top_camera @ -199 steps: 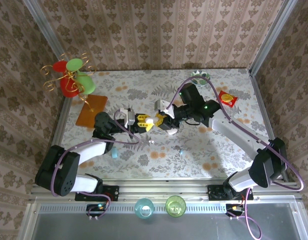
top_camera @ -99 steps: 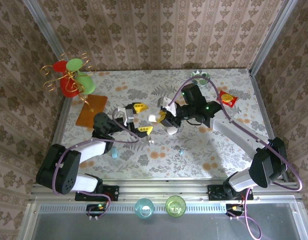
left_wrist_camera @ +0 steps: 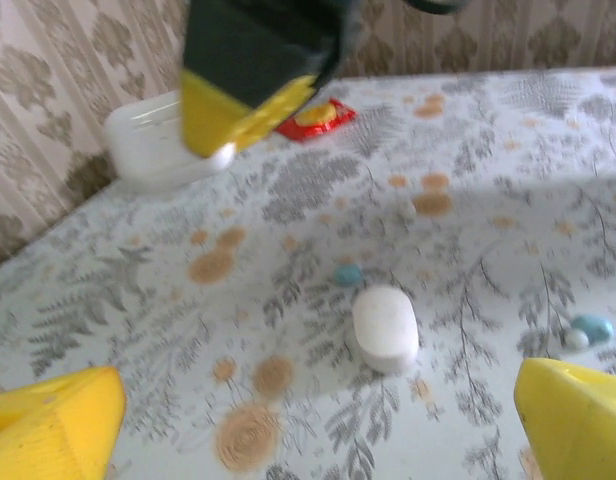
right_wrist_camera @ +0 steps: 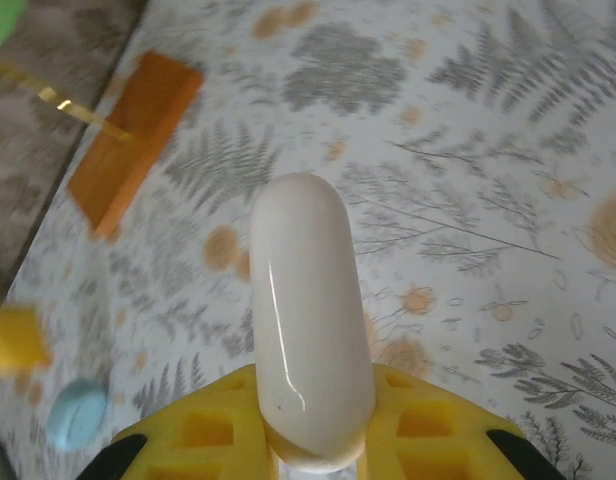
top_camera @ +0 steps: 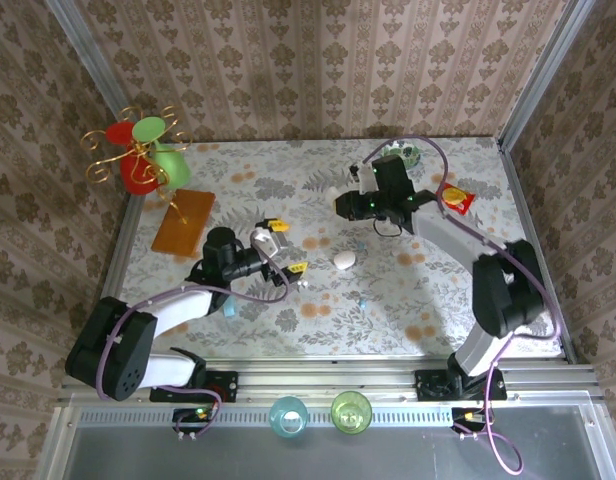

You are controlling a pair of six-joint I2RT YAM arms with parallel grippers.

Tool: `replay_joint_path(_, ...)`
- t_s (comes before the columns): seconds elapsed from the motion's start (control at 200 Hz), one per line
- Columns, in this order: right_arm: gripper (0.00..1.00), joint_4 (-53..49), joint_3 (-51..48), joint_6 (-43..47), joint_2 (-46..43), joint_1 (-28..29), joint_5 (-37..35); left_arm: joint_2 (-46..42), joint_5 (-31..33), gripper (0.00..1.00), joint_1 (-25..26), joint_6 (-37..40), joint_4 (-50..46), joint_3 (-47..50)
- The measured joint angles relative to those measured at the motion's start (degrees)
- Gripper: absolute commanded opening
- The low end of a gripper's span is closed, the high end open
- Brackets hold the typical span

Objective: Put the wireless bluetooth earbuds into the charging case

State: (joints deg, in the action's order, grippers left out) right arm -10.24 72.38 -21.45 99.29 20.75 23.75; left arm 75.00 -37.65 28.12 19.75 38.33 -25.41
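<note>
One white oval [right_wrist_camera: 310,310] — right gripper [right_wrist_camera: 313,445] clasps

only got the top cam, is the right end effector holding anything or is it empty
Observer: Holding. The right wrist view shows the right end effector shut on a white oval pebble that sticks out ahead of it.
Operator: and the other white oval by the left end effector, touched or free
Observer: Free. In the left wrist view it lies on the table, ahead of the wide-open yellow fingers, touching neither.
Operator: any tiny bits near it
Observer: Yes, a tiny teal bit lies just beyond it, apart from it.
</note>
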Motion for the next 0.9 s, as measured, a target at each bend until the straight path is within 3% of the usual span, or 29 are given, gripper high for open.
replay_joint_path(0.22,0.16,-1.2,7.2,-8.1,14.4,-2.3,0.0,0.5,1.0,1.00,1.4,3.5,-6.6,-2.1)
replay_joint_path(0.42,0.21,-1.6,12.6,-11.6,22.3,-3.8,0.2,1.7,0.7,1.00,2.2,4.1,-8.7,-2.2)
replay_joint_path(0.695,0.55,-1.6,13.3,-14.7,24.7,-7.0,-1.0,5.4,1.8,1.00,4.6,4.1,-9.2,-4.1)
replay_joint_path(0.9,0.66,-1.2,7.4,-14.3,18.6,-9.0,-4.2,11.7,6.9,1.00,8.7,1.7,-3.8,-5.0)
